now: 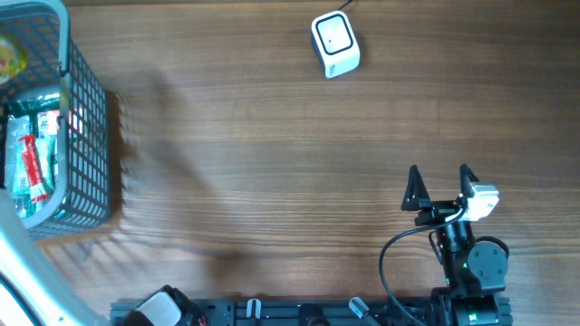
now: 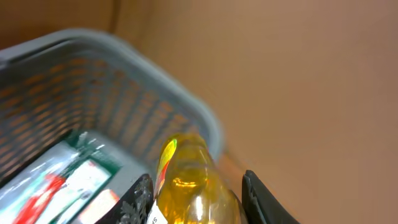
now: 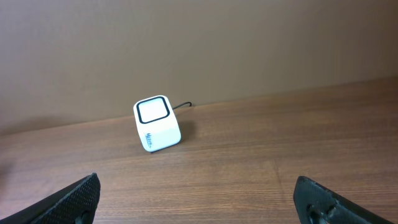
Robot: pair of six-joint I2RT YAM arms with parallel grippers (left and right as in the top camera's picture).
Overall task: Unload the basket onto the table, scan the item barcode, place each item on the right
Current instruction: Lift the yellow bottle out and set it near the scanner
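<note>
A wood-grain counter (image 1: 272,154) fills the overhead view and meets a plain brown wall (image 3: 186,43) in the right wrist view. A grey basket (image 1: 91,136) sits at the left edge, and a white scanner (image 1: 334,43) at top centre. The left claw (image 2: 196,190) grips a yellow bottle (image 2: 186,168) over the basket. The right claw (image 1: 439,172) gapes wide at lower right.

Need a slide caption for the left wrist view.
Left gripper holds a yellow bottle just above the grey basket.

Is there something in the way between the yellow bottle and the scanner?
Nothing visible. From the yellow bottle at the basket to the scanner lies only bare table; the right gripper sits well aside.
</note>
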